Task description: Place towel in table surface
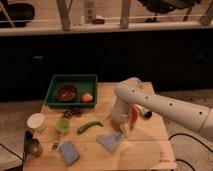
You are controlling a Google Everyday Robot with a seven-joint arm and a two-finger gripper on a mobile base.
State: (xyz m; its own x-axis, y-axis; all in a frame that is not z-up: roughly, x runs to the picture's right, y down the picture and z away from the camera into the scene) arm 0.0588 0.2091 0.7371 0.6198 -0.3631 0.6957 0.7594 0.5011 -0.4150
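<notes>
A light blue-grey towel (pixel 110 141) lies crumpled on the wooden table (pixel 150 150), near the front middle. My gripper (pixel 121 131) hangs at the end of the white arm (pixel 155 102), right at the towel's upper right corner, but well above it. The arm comes in from the right side.
A green tray (pixel 55 84) at the back left holds a dark bowl (pixel 66 92) and an orange (pixel 87 97). A green cucumber-like vegetable (pixel 89 126), a blue sponge (pixel 69 152), a white cup (pixel 36 121), a green cup (pixel 62 125), a fork (pixel 55 144) and a metal cup (pixel 33 147) lie at left.
</notes>
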